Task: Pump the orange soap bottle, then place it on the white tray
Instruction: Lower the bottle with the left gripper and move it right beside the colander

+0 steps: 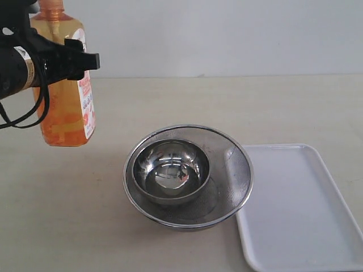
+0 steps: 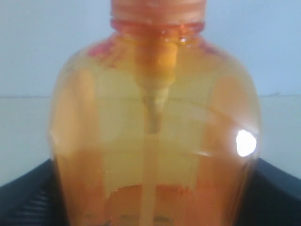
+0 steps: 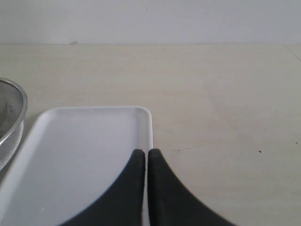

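Observation:
The orange soap bottle (image 1: 65, 122) is at the far left of the exterior view, upright, its pump head cut off by the top edge. My left gripper (image 1: 79, 59) is shut on its upper body, one black finger across the label side. Its base is clear of the table. The translucent orange bottle (image 2: 155, 141) fills the left wrist view, with my left gripper (image 2: 155, 207) shown only as dark fingers (image 2: 28, 200) at both sides. The white tray (image 1: 295, 209) lies at the front right. My right gripper (image 3: 147, 153) hangs shut over the long rim of the tray (image 3: 80, 160), holding nothing.
A round steel mesh strainer (image 1: 238, 164) with a shiny steel bowl (image 1: 170, 170) inside stands in the middle, touching the tray's left edge. Part of the strainer (image 3: 9, 122) shows in the right wrist view. A pale wall backs the beige table.

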Motion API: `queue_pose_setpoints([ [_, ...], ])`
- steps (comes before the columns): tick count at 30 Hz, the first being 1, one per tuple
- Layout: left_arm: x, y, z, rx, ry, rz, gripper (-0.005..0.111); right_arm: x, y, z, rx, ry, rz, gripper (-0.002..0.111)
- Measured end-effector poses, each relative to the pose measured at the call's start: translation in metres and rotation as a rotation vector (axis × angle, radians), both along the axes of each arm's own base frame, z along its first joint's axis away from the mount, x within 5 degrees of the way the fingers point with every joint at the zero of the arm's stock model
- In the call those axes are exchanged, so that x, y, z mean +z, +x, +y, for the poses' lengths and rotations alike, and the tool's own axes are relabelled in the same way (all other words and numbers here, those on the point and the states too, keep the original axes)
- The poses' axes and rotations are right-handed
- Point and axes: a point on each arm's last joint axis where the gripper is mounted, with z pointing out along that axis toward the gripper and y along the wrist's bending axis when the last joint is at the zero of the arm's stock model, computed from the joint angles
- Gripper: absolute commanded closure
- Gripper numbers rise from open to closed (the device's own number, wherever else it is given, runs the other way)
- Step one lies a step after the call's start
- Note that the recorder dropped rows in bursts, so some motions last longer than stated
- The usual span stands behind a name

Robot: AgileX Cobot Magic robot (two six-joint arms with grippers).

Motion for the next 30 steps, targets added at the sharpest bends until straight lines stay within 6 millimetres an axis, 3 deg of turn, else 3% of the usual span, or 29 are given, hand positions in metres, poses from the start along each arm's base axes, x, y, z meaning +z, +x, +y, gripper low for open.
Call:
queue_pose_setpoints([
  [5,-0.001,0.001,0.003,0.052,-0.028,-0.013,0.102,0.000,0.000,0.000,0.000,0.000,0.000,0.108],
  [12,-0.016,0.008,0.003,0.052,0.125,0.027,0.102,0.000,0.000,0.000,0.000,0.000,0.000,0.108],
  [20,-0.039,0.013,-0.008,-0.049,0.156,0.119,0.102,0.000,0.000,0.000,0.000,0.000,0.000,0.108],
  [30,-0.047,0.010,-0.024,-0.267,0.212,0.187,0.102,0.000,0.000,0.000,0.000,0.000,0.000,0.108],
])
